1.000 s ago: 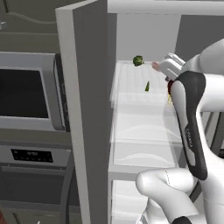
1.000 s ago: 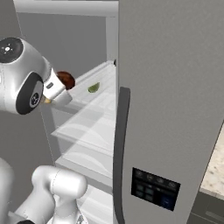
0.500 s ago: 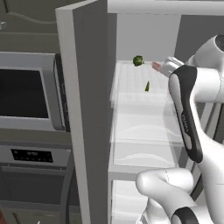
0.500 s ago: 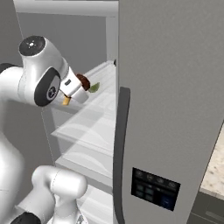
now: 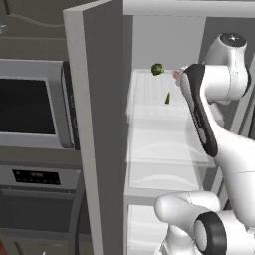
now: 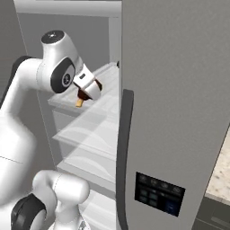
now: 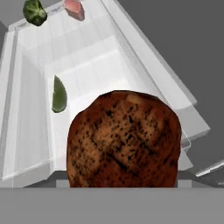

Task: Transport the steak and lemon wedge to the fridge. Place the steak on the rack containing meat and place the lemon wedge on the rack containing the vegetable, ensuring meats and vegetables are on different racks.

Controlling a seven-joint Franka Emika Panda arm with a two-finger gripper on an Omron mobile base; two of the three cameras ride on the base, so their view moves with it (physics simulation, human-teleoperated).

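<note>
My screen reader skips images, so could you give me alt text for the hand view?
A dark red-brown steak held in the gripper takes up the foreground, above a white fridge shelf. A green lemon wedge lies on the shelf to its left; a broccoli floret and a pink meat chunk sit at the far end.

A rendered kitchen is shown. A tall grey fridge is seen with one door swung open, a black dispenser panel set low in the other, closed door, and white shelves inside. Food is kept on the top shelf: broccoli, a pink meat chunk and a lemon wedge. A built-in oven with a dark window is fitted beside the fridge, and a speckled countertop is visible past the closed door.
</note>
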